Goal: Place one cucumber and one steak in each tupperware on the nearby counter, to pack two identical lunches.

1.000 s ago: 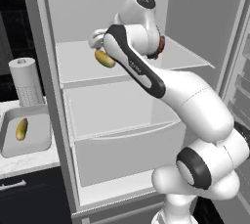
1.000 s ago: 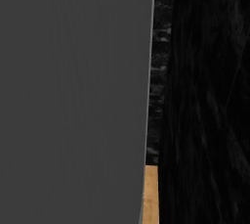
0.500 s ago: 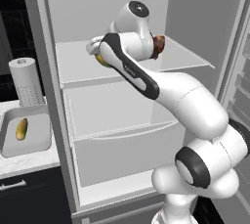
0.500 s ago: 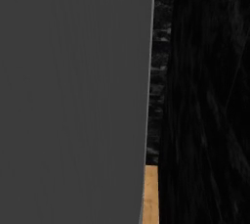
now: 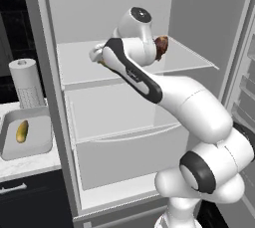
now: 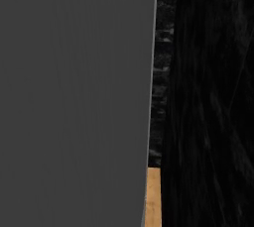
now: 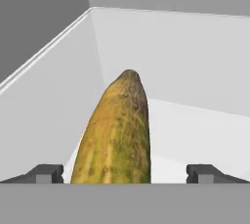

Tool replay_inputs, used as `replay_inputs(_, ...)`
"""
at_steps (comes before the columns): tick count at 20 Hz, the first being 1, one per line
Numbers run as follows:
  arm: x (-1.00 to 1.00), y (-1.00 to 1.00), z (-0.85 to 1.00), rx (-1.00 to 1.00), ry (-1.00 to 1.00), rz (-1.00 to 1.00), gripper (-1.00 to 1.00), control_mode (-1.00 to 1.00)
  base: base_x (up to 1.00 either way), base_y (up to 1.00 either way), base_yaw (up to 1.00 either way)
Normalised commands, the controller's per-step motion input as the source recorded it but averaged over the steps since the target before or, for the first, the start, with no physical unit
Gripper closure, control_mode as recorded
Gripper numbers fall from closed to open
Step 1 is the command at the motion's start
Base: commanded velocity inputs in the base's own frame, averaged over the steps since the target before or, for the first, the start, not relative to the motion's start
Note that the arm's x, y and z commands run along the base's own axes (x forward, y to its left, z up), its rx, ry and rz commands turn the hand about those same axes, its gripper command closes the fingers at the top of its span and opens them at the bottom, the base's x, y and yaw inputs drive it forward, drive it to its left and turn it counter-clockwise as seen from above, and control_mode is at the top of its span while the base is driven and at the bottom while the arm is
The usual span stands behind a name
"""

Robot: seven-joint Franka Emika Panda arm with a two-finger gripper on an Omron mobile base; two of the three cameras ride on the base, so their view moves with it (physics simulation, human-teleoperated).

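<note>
My arm reaches into the open fridge, onto its upper shelf. In the hand view a yellow-green cucumber lies lengthwise on the white shelf floor, between the wide-apart fingertips of my open gripper; neither finger touches it. A lumpy dark brown steak sits on the same shelf, just right of my wrist. On the white counter at the left stands a light-grey tupperware with another cucumber lying in it.
A paper towel roll stands behind the tupperware. Below the shelf are a fridge drawer and the open door's racks at the right. A dark grey panel blocks the right base view.
The hand has come down lower over the upper shelf, so the wrist now covers most of the cucumber in the left base view. The jaws stayed wide.
</note>
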Motion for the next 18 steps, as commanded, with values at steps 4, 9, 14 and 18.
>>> replay_inputs(4,0.08,0.02,-0.31,-0.02,0.12,0.00,1.00,-1.00,0.00,0.00,0.00)
replay_inputs(9,0.00,0.05,-0.36,-0.03,0.08,0.00,1.00,-1.00,0.00,0.00,0.00)
replay_inputs(14,0.00,0.00,-0.03,0.00,-0.01,0.00,1.00,-1.00,0.00,0.00,0.00)
replay_inputs(18,-0.90,-0.16,-0.01,0.00,-0.15,0.01,1.00,-1.00,0.00,0.00,0.00)
